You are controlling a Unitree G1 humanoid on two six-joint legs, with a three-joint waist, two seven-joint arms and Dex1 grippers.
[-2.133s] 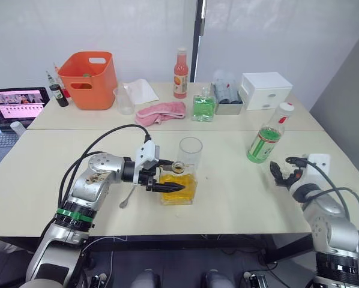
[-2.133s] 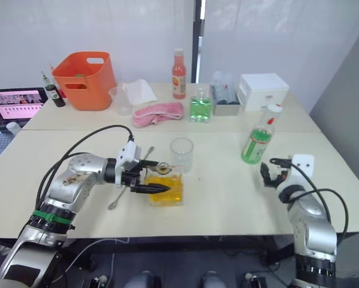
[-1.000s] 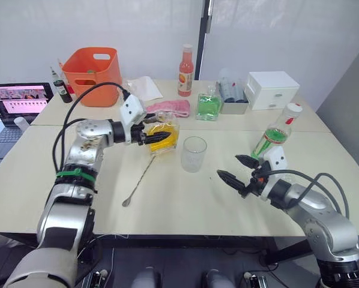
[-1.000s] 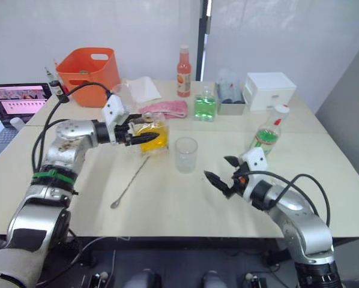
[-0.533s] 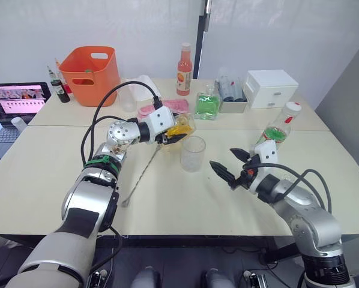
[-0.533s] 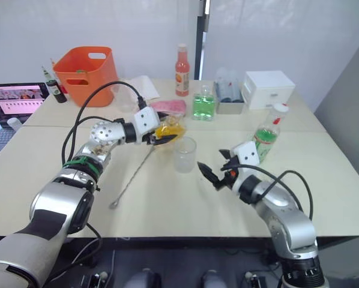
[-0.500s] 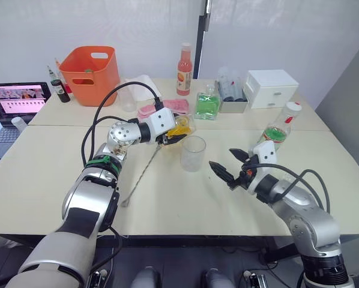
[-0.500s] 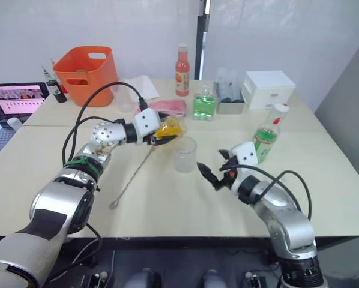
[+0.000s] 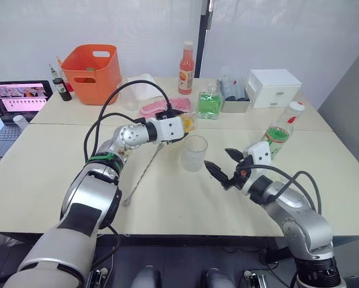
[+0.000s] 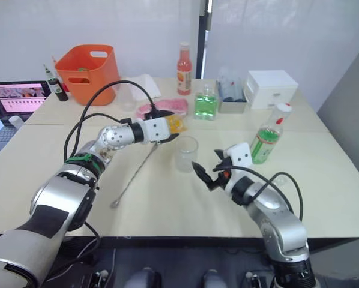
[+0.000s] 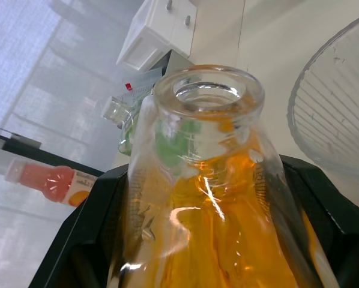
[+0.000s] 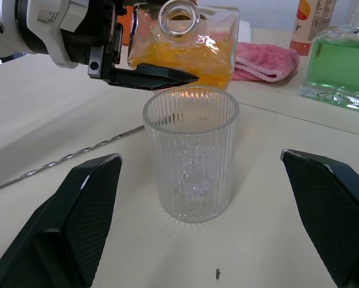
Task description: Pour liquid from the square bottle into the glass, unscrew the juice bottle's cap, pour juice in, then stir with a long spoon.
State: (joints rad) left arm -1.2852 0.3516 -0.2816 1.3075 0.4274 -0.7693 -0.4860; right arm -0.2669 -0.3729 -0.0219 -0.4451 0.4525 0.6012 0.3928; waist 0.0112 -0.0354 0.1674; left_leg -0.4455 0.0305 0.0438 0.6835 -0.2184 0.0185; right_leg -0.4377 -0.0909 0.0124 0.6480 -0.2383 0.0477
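Observation:
My left gripper is shut on the square bottle and holds it tipped on its side, just left of the glass and above its rim. The bottle's mouth is open, and the yellow-orange liquid lies inside the body. I see no liquid in the ribbed glass. To the glass's right my right gripper stands open, its fingers wide apart. The juice bottle, its white cap on, stands at the right. The long spoon lies on the table.
At the back stand an orange basket, an orange-red bottle, a green square bottle, a pink cloth and a white drawer box. A laptop sits at the far left.
My left gripper has carried the square bottle from the table to the glass's rim and tipped it. My right gripper has come in from the right towards the glass.

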